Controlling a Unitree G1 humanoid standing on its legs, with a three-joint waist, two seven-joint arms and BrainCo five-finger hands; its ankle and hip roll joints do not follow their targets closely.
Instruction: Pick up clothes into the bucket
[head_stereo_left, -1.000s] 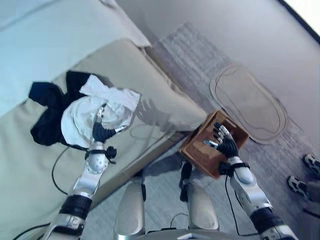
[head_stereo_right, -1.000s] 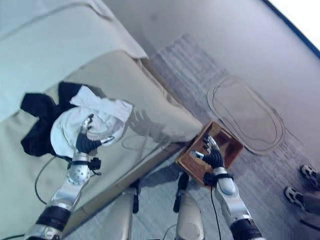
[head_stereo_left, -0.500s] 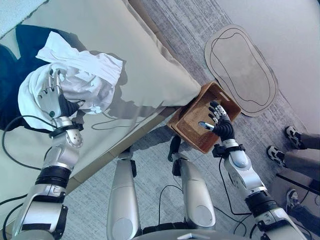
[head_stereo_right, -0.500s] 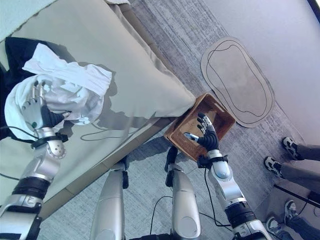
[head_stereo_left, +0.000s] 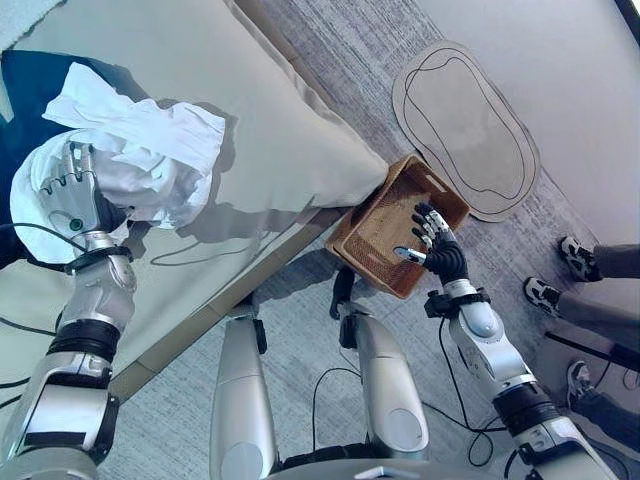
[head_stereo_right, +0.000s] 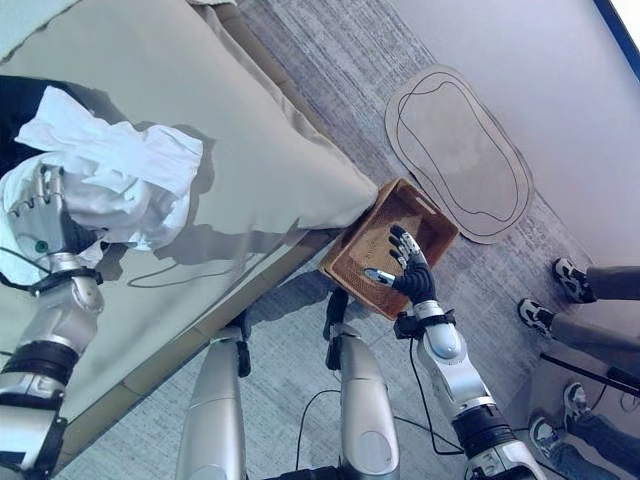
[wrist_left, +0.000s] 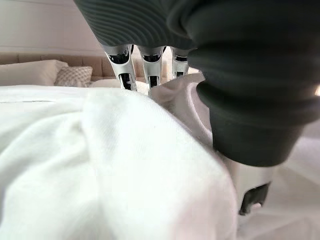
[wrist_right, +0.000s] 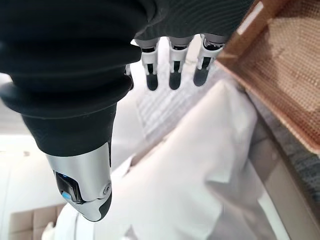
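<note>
The left hand (head_stereo_left: 72, 195) has slid deeper into the white shirt (head_stereo_left: 150, 160) since a moment ago, its grip hidden, so lifting comes next, while the right hand (head_stereo_left: 437, 247) waits open over the basket (head_stereo_left: 362, 240).

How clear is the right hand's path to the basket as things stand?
Probably clear. The right hand, fingers straight, hovers at the woven basket on the floor, with nothing between them. The left hand is at the white garment on the bed.
</note>
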